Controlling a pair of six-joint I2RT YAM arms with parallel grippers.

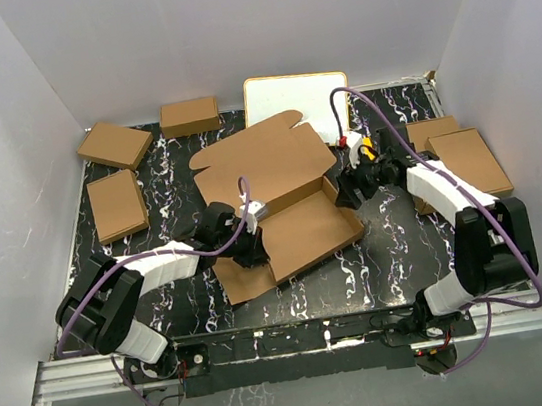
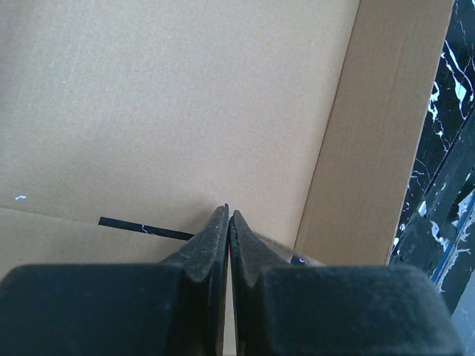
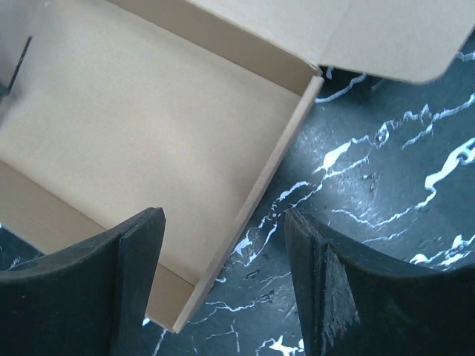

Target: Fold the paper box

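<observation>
Left gripper (image 2: 228, 217) is pressed together, its tip at the box (image 2: 171, 111) floor. Right gripper (image 3: 223, 222) is spread, with the box wall below, between its fingers.

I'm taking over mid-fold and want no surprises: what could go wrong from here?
1. The right claw is open over the box's right wall and grips nothing. The wall looks unsupported and may flop outward.
2. The left claw is shut, with its tips on one spot of the floor by a slit. A sideways push from the right could pivot or slide the box instead of folding it.
</observation>
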